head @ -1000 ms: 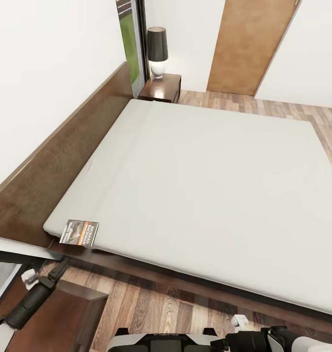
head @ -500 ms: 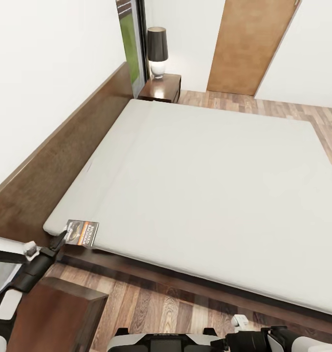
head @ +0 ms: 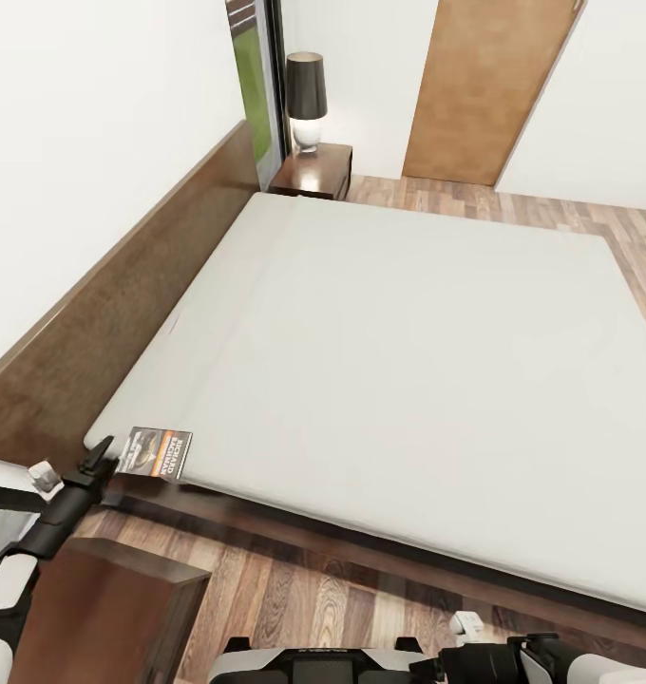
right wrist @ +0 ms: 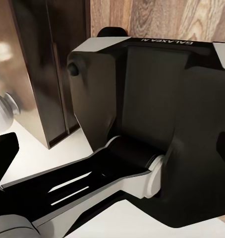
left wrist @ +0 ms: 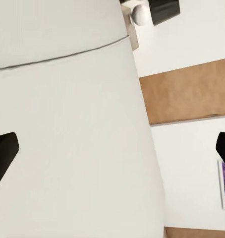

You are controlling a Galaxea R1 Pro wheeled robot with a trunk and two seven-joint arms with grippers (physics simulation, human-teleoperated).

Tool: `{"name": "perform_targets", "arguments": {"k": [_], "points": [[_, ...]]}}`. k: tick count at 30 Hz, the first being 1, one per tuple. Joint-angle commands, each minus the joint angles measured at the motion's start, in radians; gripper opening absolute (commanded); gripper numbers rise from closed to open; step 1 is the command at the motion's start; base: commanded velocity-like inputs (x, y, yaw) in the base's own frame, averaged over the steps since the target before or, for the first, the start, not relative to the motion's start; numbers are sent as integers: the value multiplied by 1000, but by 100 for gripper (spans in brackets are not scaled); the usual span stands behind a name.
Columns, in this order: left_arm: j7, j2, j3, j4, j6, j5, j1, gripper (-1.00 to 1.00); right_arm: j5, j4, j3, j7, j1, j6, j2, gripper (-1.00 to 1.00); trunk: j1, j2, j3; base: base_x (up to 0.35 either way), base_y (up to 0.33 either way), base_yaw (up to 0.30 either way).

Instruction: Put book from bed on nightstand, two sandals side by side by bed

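Now the left gripper [head: 103,450] is hovering just beside the book [head: 155,452], at the bed's [head: 399,361] near corner by the headboard [head: 123,285]. Its dark fingers are pointing up toward the mattress edge, close to the book's left side; whether they are touching it cannot be told from the head view. In the left wrist view the two fingertips [left wrist: 3,151] are sitting far apart at opposite edges, so the jaws are standing wide and gripping nothing, with the white mattress lying between them.

The book is lying flat on the mattress corner, its orange band running across the middle of the upward-facing cover. A nightstand [head: 104,608] is standing just below the left arm, near the bed's frame. Another nightstand [head: 313,171] is standing at the far end of the headboard, carrying a lamp [head: 306,100] with a dark shade.

The right gripper [right wrist: 112,148] is hanging low by the robot's base; its fingertips are showing well apart in the right wrist view, holding nothing.
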Motion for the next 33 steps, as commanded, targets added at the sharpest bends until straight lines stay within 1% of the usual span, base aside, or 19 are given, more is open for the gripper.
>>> {"name": "perform_targets", "arguments": {"k": [1,8,23,33], "points": [[-8,7,2,2,10,6,1,100,-7,2,5,4,-1,7,0,100,1,-2,-1,0,0,0],[-24,28,2,35,9,7,5,100,-7,2,5,4,-1,7,1,100,1,-2,-1,0,0,0],[-22,36,3,45,7,3,6,100,-7,2,5,4,-1,6,1,100,1,-2,-1,0,0,0],[-20,36,3,45,7,3,6,100,-6,1,5,4,-1,7,2,100,39,-72,-33,0,0,0]]}}
